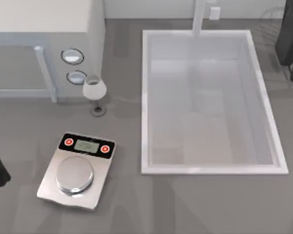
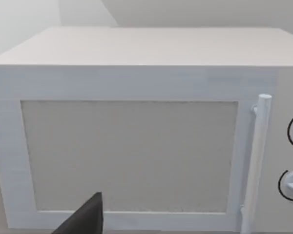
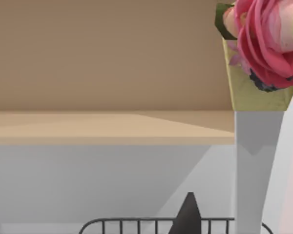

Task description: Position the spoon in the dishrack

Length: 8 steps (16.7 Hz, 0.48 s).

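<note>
Soft, even light fills all three views, bright without harsh glare. From above, the wine glass [image 1: 94, 90] and the scale [image 1: 77, 170] lay faint, blurred shadows on the grey table [image 1: 185, 204], and the sink [image 1: 210, 102] looks hazy and washed out inside. The microwave [image 2: 136, 131] front is flatly lit; a diagonal shadow crosses the wall beneath the flowers [image 3: 266, 39].

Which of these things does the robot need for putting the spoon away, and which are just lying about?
For the job:
- dishrack, at the table's far right edge
- spoon: I can't find it

Just lying about:
- scale
- sink
- microwave
- wine glass
- flowers
</note>
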Each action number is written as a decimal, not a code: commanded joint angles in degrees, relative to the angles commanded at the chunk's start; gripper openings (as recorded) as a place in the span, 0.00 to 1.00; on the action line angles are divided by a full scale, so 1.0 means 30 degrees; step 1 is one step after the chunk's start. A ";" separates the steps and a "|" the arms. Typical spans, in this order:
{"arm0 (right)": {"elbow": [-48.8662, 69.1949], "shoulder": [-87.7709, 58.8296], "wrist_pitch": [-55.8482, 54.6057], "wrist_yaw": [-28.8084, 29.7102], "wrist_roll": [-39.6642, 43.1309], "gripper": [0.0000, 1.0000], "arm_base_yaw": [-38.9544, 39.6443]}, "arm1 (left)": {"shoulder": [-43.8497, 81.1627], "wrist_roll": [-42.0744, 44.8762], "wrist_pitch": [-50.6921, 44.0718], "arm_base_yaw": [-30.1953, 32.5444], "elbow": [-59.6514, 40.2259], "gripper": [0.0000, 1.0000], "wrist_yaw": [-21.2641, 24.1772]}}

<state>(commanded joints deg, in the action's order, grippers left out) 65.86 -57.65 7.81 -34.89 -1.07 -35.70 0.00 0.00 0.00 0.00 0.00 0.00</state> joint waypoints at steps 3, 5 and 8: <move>-0.0175 -0.1848 -0.1855 0.0656 -0.0008 0.00 0.0720 | 0.0000 0.0000 0.0000 0.0000 0.0000 1.00 0.0000; -0.0412 -0.3872 -0.4028 0.1333 -0.0001 0.00 0.1374 | 0.0000 0.0000 0.0000 0.0000 0.0000 1.00 0.0000; -0.0970 -0.7375 -0.8331 0.2549 0.0037 0.00 0.2495 | 0.0000 0.0000 0.0000 0.0000 0.0000 1.00 0.0000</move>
<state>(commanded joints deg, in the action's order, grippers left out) 62.95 -79.77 -17.18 -27.25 -0.96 -28.21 0.00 0.00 0.00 0.00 0.00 0.00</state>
